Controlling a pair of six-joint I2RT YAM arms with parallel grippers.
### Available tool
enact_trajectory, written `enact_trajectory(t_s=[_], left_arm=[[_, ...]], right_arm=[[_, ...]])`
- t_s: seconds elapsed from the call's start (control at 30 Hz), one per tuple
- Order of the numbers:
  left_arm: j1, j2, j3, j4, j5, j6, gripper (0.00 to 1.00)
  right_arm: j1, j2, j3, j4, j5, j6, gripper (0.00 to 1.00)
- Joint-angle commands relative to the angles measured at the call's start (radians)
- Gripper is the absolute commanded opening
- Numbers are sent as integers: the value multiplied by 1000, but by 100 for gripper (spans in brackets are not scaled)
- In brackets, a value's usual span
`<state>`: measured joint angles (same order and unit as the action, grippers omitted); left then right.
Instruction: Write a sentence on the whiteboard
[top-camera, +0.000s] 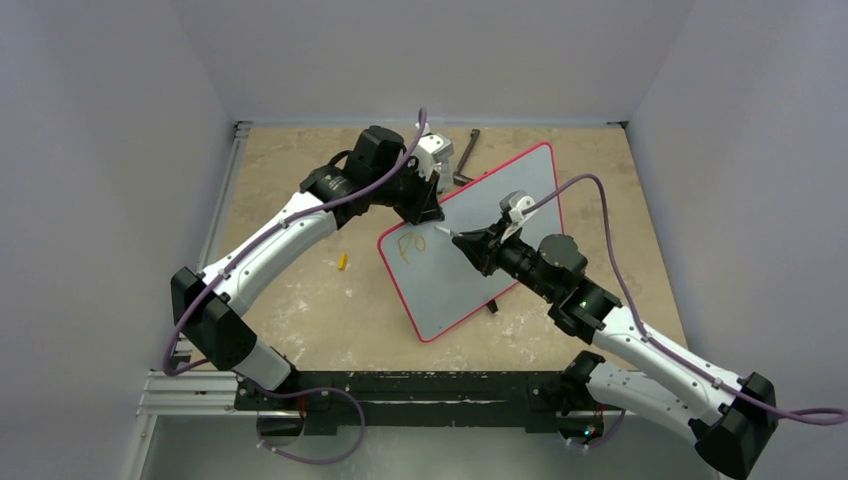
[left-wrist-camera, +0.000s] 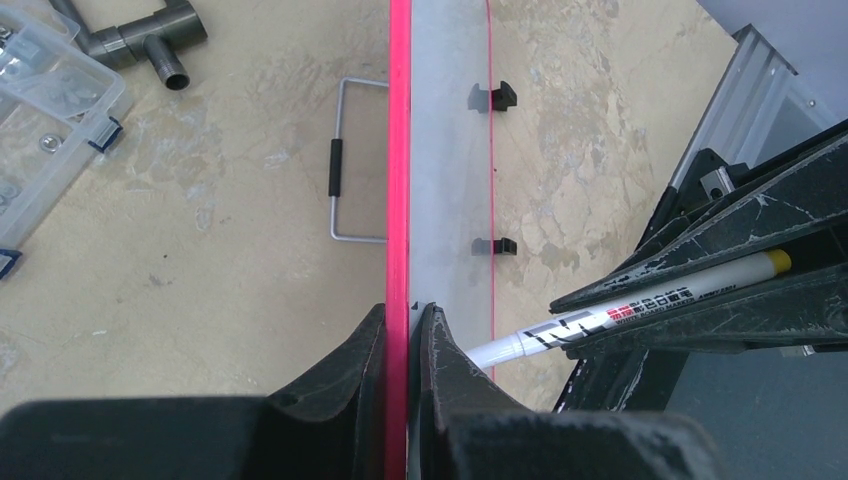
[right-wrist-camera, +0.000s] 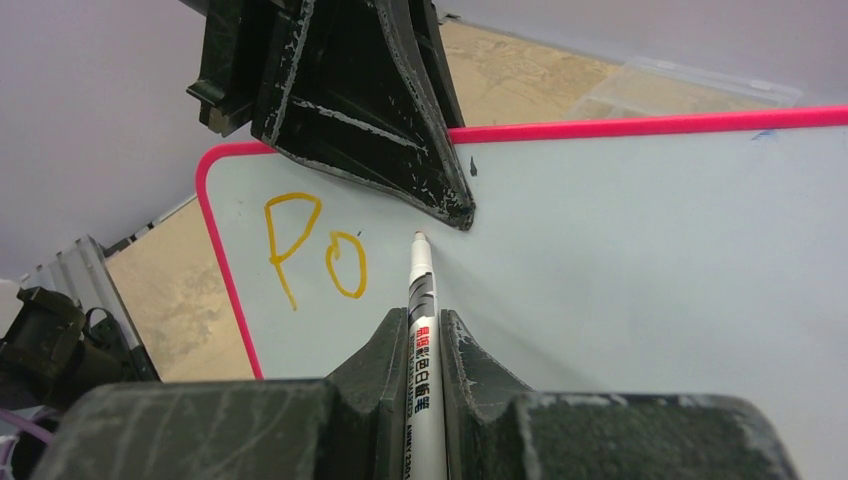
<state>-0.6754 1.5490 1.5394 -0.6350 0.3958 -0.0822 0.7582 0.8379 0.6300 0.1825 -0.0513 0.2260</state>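
The whiteboard (top-camera: 490, 215) with its red-pink frame stands tilted on the table. My left gripper (top-camera: 432, 208) is shut on its top edge; the left wrist view shows the pink frame (left-wrist-camera: 399, 150) pinched between the jaws. My right gripper (top-camera: 468, 243) is shut on a white marker (right-wrist-camera: 422, 330), its tip at the board just right of the lettering. The sentence (right-wrist-camera: 312, 245) reads "Po" in orange-yellow near the board's upper left corner; it also shows in the top view (top-camera: 412, 244).
A small yellow marker cap (top-camera: 342, 262) lies on the table left of the board. A clear plastic box (left-wrist-camera: 45, 110), grey pipe fitting (left-wrist-camera: 150, 40) and wire handle (left-wrist-camera: 345, 160) lie behind the board. The board's black feet (left-wrist-camera: 497, 97) show at its lower edge.
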Motion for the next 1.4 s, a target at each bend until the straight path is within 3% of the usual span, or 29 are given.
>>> enact_trajectory(t_s=[0.0, 0.57, 1.37], left_arm=[[-17, 24, -33, -112, -69, 73, 0], [-18, 21, -32, -111, -71, 73, 0], [-18, 15, -33, -112, -70, 72, 0]], right_arm=[[-2, 20, 46, 35, 49, 0, 0], [-2, 114, 60, -23, -79, -27, 0], [-2, 12, 23, -152, 48, 14, 0]])
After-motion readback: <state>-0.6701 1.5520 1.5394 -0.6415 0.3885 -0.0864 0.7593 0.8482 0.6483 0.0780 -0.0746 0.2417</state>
